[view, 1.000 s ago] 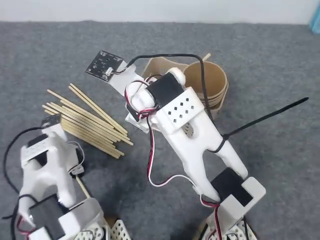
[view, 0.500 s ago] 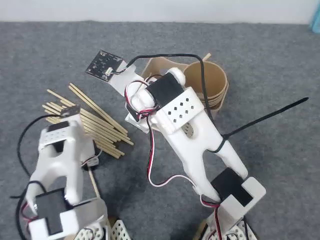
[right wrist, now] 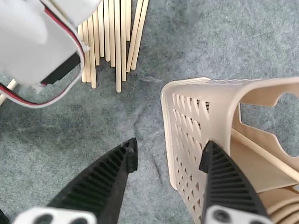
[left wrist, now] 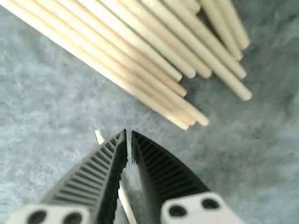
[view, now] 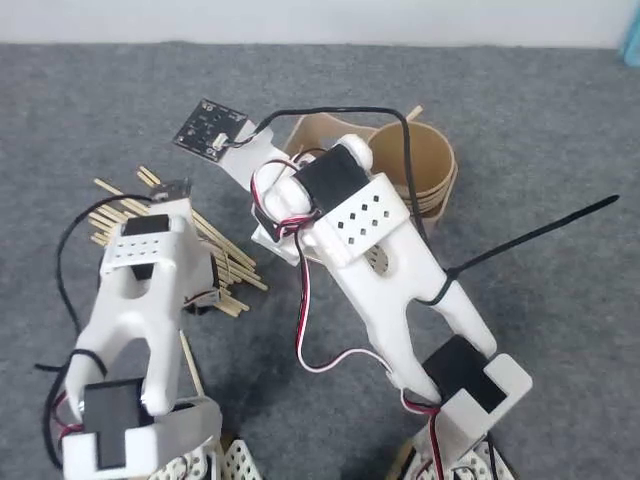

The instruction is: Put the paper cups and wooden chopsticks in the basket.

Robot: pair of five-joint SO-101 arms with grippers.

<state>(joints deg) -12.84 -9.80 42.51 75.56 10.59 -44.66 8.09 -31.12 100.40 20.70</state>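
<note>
Many wooden chopsticks (left wrist: 140, 51) lie piled beside the basket (right wrist: 187, 135), which holds paper cups (view: 412, 160). Beside that pile, the left gripper (left wrist: 128, 135) jaws are shut above one chopstick (left wrist: 99, 137); the right gripper (right wrist: 170, 148) jaws gape across the basket's wall.

Grey fuzzy surface (view: 560, 120).
Pale wall (view: 300, 20) along its far edge; something blue (view: 634, 45) at the far right corner.

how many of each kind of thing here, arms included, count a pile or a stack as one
robot arms: 2 (left arm, right arm)
basket: 1
paper cup stack: 1, cups in it too nested to count
chopstick pile: 1
stray chopstick by the left arm: 1
total: 6
</note>
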